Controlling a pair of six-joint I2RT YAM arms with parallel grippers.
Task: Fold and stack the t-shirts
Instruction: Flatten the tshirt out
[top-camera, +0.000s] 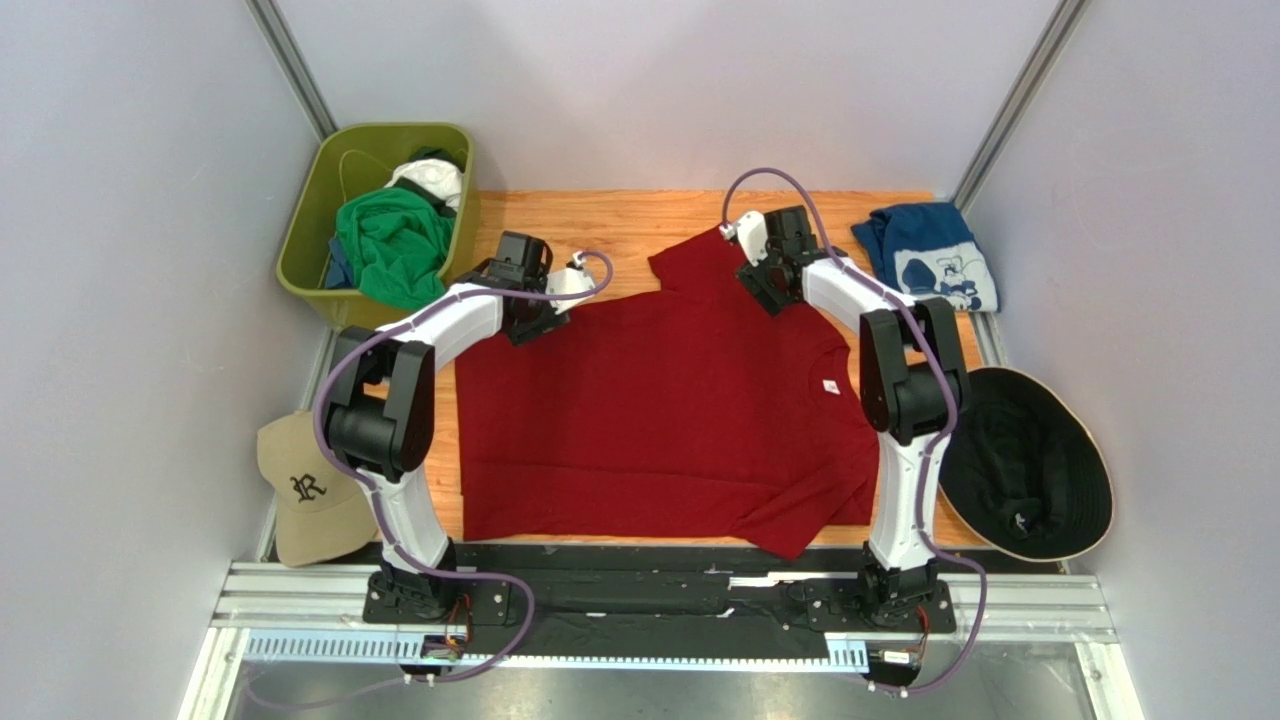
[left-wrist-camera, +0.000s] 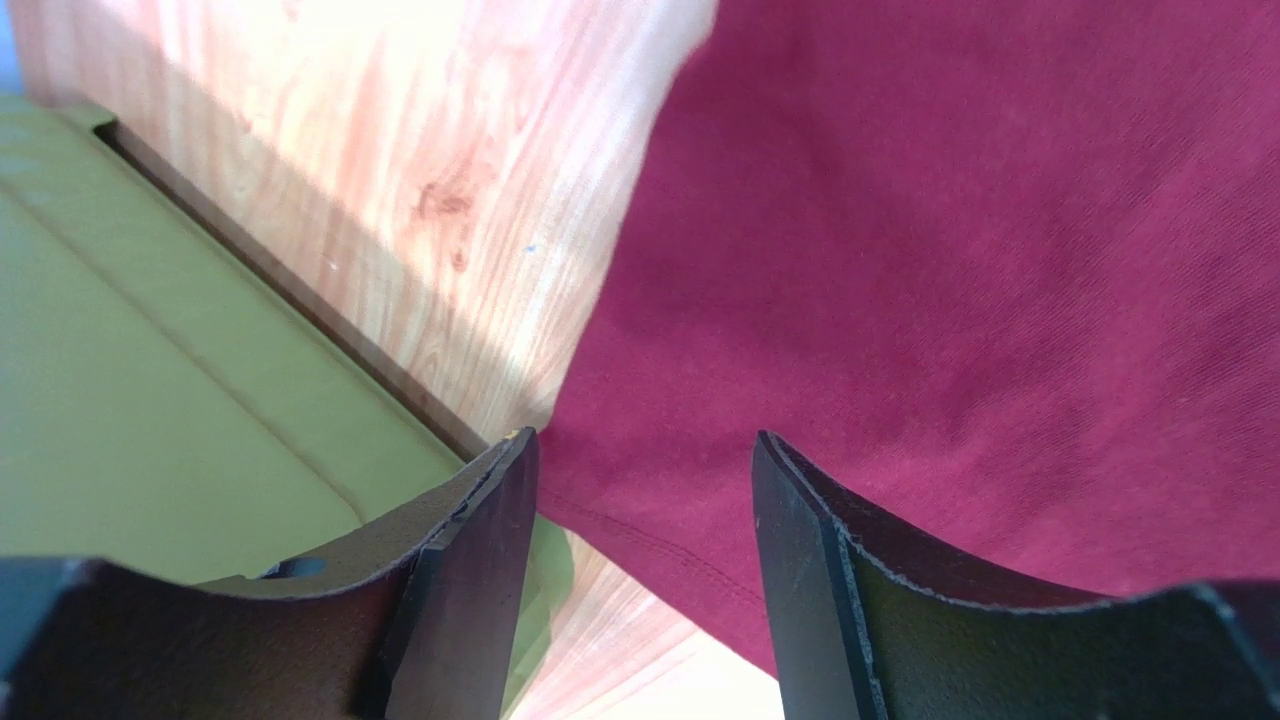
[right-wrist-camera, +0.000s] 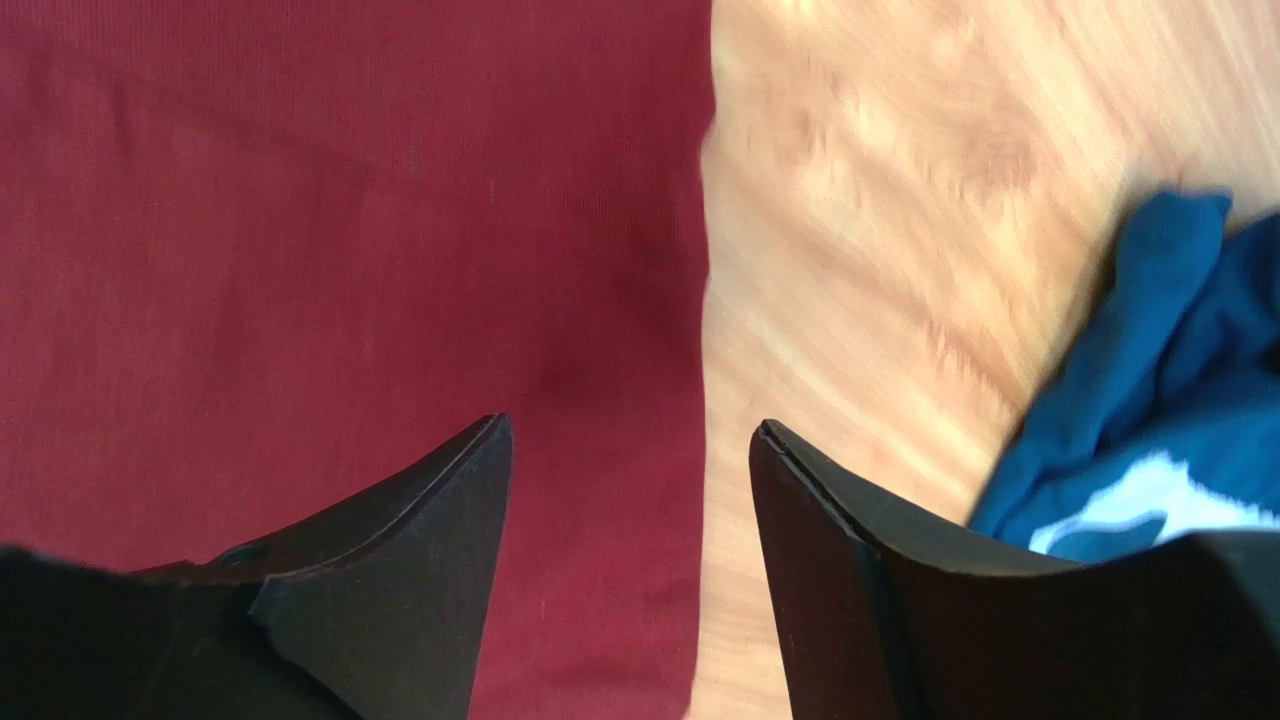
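The dark red t-shirt (top-camera: 661, 405) lies spread flat on the wooden table. My left gripper (top-camera: 529, 320) is open just above the shirt's far left corner. In the left wrist view its jaws (left-wrist-camera: 643, 438) straddle the stitched hem of the red cloth (left-wrist-camera: 932, 255). My right gripper (top-camera: 763, 288) is open over the shirt's far right part. In the right wrist view its jaws (right-wrist-camera: 630, 423) straddle the edge of the red cloth (right-wrist-camera: 346, 240). The navy-blue t-shirt (top-camera: 927, 255) with white print lies folded at the back right and also shows in the right wrist view (right-wrist-camera: 1172, 390). The green t-shirt (top-camera: 394, 240) lies in the bin.
An olive-green bin (top-camera: 301, 248) with clothes stands at the back left, close to my left gripper, and shows in the left wrist view (left-wrist-camera: 166, 390). A tan baseball cap (top-camera: 308, 488) lies at the left edge. A black wide-brimmed hat (top-camera: 1029, 465) lies at the right.
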